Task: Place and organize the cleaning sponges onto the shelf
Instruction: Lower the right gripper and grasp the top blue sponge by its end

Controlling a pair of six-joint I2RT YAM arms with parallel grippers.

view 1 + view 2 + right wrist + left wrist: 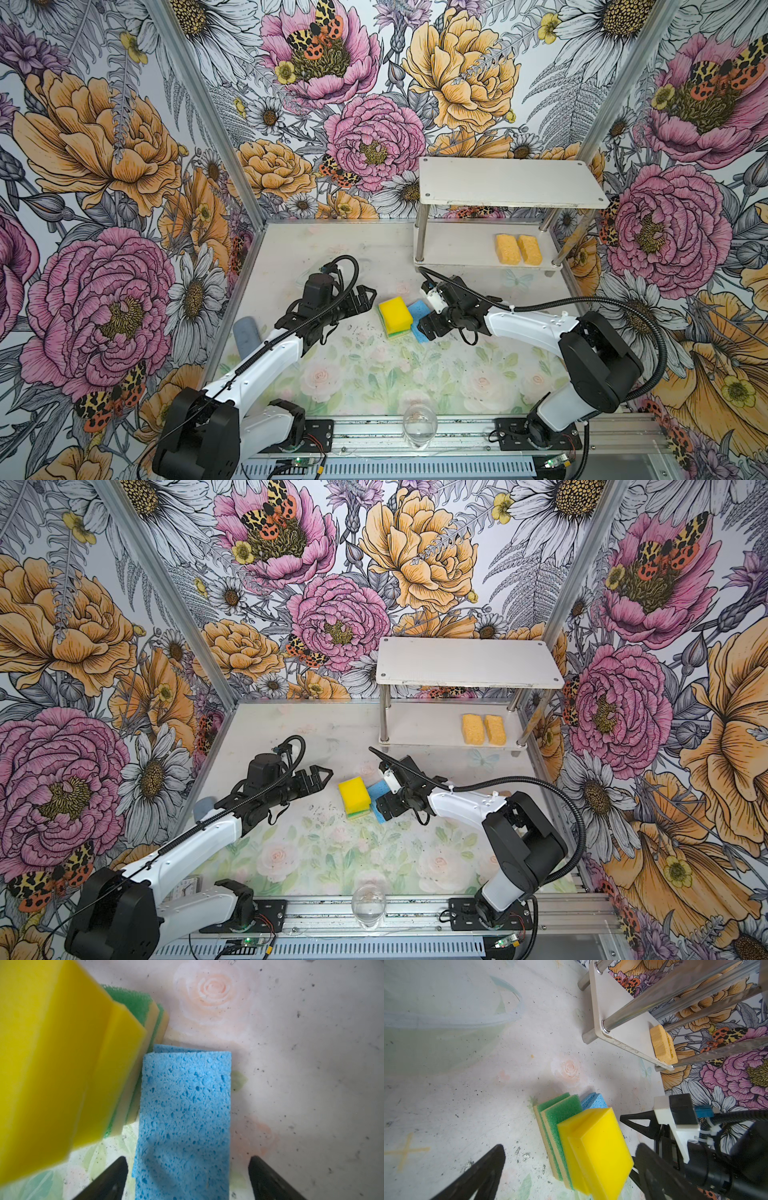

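Right fingers (108, 1184) wide apart astride the blue sponges (185, 1115), loose; left fingers (477, 1178) spread, empty.

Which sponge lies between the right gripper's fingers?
The upper blue sponge, between the open right gripper; the yellow sponges and green-topped sponges are stacked beside it.

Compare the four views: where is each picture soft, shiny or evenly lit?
Right wrist view: the near yellow sponge is blurred, the blue sponge crisp. Left wrist view: the shelf post mirrors the wallpaper. Both top views: sharp and evenly lit.
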